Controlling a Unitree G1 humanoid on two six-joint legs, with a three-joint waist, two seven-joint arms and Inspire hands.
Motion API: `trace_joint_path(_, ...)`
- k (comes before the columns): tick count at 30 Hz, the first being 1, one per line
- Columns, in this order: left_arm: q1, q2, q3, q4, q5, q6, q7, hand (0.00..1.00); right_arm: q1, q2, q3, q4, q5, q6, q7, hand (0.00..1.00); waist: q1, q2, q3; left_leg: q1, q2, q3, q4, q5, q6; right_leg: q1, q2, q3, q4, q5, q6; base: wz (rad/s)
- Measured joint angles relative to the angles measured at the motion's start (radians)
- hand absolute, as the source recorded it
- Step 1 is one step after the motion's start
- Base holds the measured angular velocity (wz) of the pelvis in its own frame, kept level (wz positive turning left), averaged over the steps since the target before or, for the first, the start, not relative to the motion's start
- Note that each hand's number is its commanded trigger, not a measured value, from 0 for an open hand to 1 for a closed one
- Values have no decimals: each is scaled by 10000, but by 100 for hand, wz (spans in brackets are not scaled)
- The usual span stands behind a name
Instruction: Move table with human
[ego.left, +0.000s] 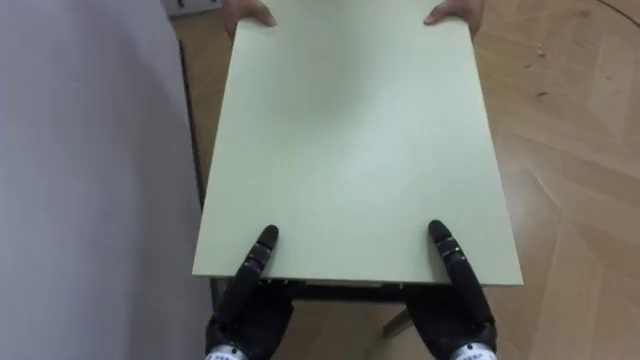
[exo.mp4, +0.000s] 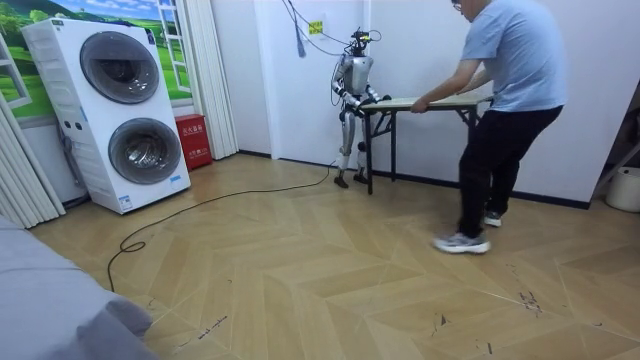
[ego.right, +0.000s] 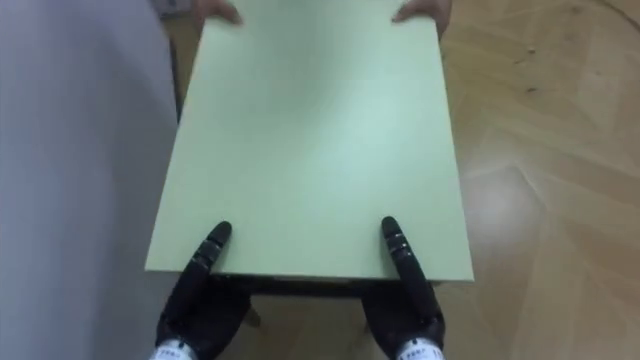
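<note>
A wide parquet floor (exo.mp4: 330, 280) lies open in front of the table, and the white wall (exo.mp4: 420, 60) runs close behind it. In the eye views that wall passes just beside the table's left long edge, while bare floor lies along its right edge. At the room view's left stands a stacked pair of white front-loading machines (exo.mp4: 120, 110), and beside them a red box (exo.mp4: 192, 140) bears pale writing too small to read. A yellow label (exo.mp4: 316, 27) high on the wall is just as illegible. The person (exo.mp4: 505, 90) leans forward at the table's end on the room view's right, in mid-stride, and the robot stands upright at the other end. The pale green table (ego.left: 350, 150) stretches between them, its top bare. The person's hands (ego.left: 248, 12) grip the two far corners. At the near edge the robot's left hand (ego.left: 250, 300) and right hand (ego.left: 455, 300) sit well apart, one toward each corner. Each lays a thumb straight on the tabletop, with the palm below the rim. The rest of each hand is tucked under the edge, so I cannot tell how tightly either one closes.
</note>
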Motion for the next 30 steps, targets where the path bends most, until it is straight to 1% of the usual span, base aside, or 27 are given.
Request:
trace_joint_path(1,-13,16,128,-16,-10,0,0,100,-52,-4,42,0,22,-1,-27,100,63,-33,11,40,-8,-55,-66,2,-2,62,9,6,-33,1,1,38)
trace_joint_path(3,-13,78,160,-45,-29,-4,0,100,-78,-13,127,0,126,-1,-98,100,167,-117,18,170,-55,-84,-161,4,-7,293,14,-3,-219,1,1,29)
trace_joint_path(5,-7,146,154,-44,-83,-4,1,100,-75,-34,200,1,168,-1,-126,100,151,-174,37,226,-117,-141,-192,4,-6,474,15,-34,-367,1,1,30)
trace_joint_path(6,-2,137,145,-44,-83,-6,1,100,-75,-41,215,2,187,-2,-126,100,156,-200,52,200,-135,-210,-189,4,-6,483,25,-37,-348,1,1,33)
trace_joint_path(8,-2,134,123,-38,-83,-1,46,100,-75,-94,213,17,197,-10,-126,100,136,-230,56,134,-157,-262,-151,5,-3,489,40,-39,-302,2,2,34)
trace_joint_path(9,12,107,110,-35,-78,39,107,100,-55,-119,191,37,205,-5,-126,100,63,-242,59,140,-166,-477,-133,5,-2,456,59,-41,-147,4,6,45)
trace_joint_path(10,46,21,62,-34,-62,87,165,100,18,-117,177,39,192,-4,-133,100,-35,-243,59,151,-186,-707,-103,5,-3,454,97,-43,0,4,6,50)
trace_joint_path(12,65,-10,-21,20,-75,95,184,100,61,-137,161,39,174,1,-172,100,-143,-243,63,71,-249,-955,32,-11,-21,476,145,-34,-151,2,1,49)
trace_joint_path(13,44,-64,-12,22,-64,94,185,100,14,-148,126,35,152,1,-173,100,-141,-244,62,-112,-313,-893,129,-17,-27,594,141,-99,-279,26,-13,54)
trace_joint_path(14,14,-79,59,28,-2,113,191,100,-40,-153,94,42,147,3,-173,100,-220,-211,79,-252,-297,-519,187,-15,-18,614,134,-362,-344,16,10,48)
trace_joint_path(15,14,-102,103,26,20,129,200,100,-26,-153,89,43,153,11,-175,100,-300,-198,72,-266,-245,-293,187,-11,-11,618,139,-431,-287,7,24,57)
trace_joint_path(16,14,-79,107,24,24,143,248,100,6,-136,82,43,162,33,-233,100,-375,-169,80,-248,-104,104,196,-25,12,574,195,-384,-63,-9,31,45)
trace_joint_path(17,12,-76,98,24,-2,180,288,100,23,-108,88,42,154,47,-300,100,-373,-116,80,-197,-37,2,187,-128,130,456,279,-189,99,-75,37,40)
trace_joint_path(18,2,-64,77,24,-6,195,306,100,21,-82,82,42,142,51,-319,100,-398,-115,80,-197,-59,-88,181,-130,127,457,306,-64,83,-117,27,26)
trace_joint_path(19,-32,-85,61,25,-6,196,320,100,-9,-79,63,41,127,52,-321,100,-379,-109,84,-200,-132,-184,149,-129,126,453,316,222,-109,-196,2,19)
trace_joint_path(20,-45,-102,59,25,-5,200,337,100,-23,-83,34,41,124,63,-327,100,-367,-97,84,-203,-171,-200,149,-129,126,454,315,318,-231,-223,-10,17)
trace_joint_path(21,-57,-180,126,25,23,205,383,100,-36,-95,-57,40,113,134,-331,100,-350,-37,62,-213,-234,-209,141,-124,119,499,299,309,-334,-210,-32,14)
trace_joint_path(22,-55,-215,144,25,105,205,403,100,-69,-151,-73,39,121,151,-333,100,-343,22,56,-228,-286,-139,132,-118,111,619,276,206,-339,-201,-37,23)
trace_joint_path(23,-58,-242,139,25,132,218,448,100,-66,-203,-78,38,164,150,-344,100,-381,86,52,-212,-264,-71,148,-113,114,615,277,-2,-181,-201,-35,25)
trace_joint_path(24,-69,-229,138,25,120,243,469,100,-61,-207,-79,39,191,151,-375,100,-438,108,53,-180,-220,-73,151,-112,114,532,281,-98,77,-211,-19,23)
trace_joint_path(25,-79,-204,129,23,77,257,557,100,-53,-162,-72,38,191,183,-480,100,-447,155,72,-64,-99,-236,152,-109,113,84,282,-24,906,-283,95,13)
trace_joint_path(26,-86,-181,67,22,44,258,608,100,-31,-130,-66,38,161,185,-524,100,-457,169,61,-24,-72,-382,152,-113,106,-48,230,136,1109,-374,132,0)
trace_joint_path(27,-127,-175,-2,25,-21,256,688,100,-59,-135,-69,27,98,181,-552,100,-360,167,65,-42,-98,-518,144,-125,85,-388,109,405,958,-435,91,-4)
trace_joint_path(28,-116,-224,-22,34,-28,251,697,100,-67,-142,-95,24,45,155,-553,100,-359,165,68,-80,-208,-535,141,-129,80,-755,-133,589,616,-402,77,9)
trace_joint_path(29,-140,-243,4,126,-29,250,705,100,-15,-207,-62,-9,58,98,-552,100,-412,195,71,-42,-288,-532,132,-141,64,-802,-256,502,776,-321,-93,18)
trace_joint_path(30,-142,-255,41,128,-8,252,705,100,-5,-201,-22,-13,79,46,-552,100,-410,188,75,-18,-262,-310,111,-143,63,-741,-298,374,802,-313,-107,26)
